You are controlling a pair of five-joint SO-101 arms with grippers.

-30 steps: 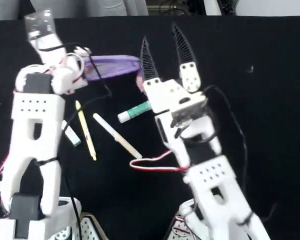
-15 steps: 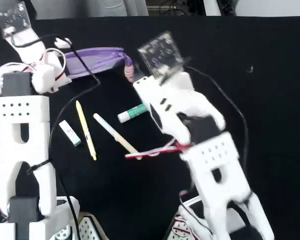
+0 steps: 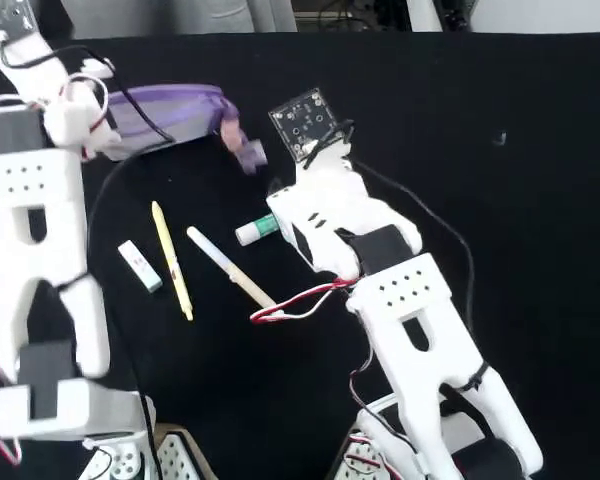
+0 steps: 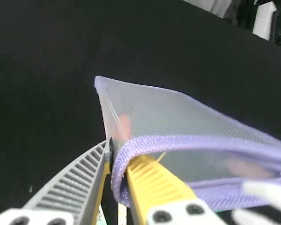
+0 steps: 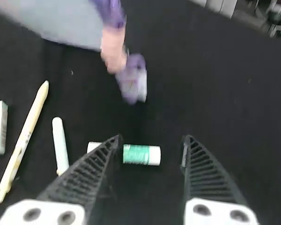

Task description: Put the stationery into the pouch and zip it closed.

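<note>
My left gripper [image 4: 116, 185] is shut on the end edge of the purple mesh pouch [image 4: 178, 124], holding it off the black table at the back left [image 3: 170, 108]. Its pink and purple zipper tag [image 3: 242, 150] dangles from the free end. My right gripper [image 5: 152, 140] is open and points down over the green-and-white glue stick [image 5: 140, 154], which lies between its fingers but untouched. On the table lie the glue stick [image 3: 261, 227], a white pen [image 3: 230, 265], a yellow pen [image 3: 170, 260] and a small white eraser [image 3: 140, 265].
A red and white cable [image 3: 295, 303] loops from the right arm near the white pen's tip. The black table [image 3: 520, 150] stretches bare to the right. The arm bases stand at the front edge.
The left arm has drawn the pouch to the left. The right arm has tipped its open gripper from pointing upward to down over the glue stick.
</note>
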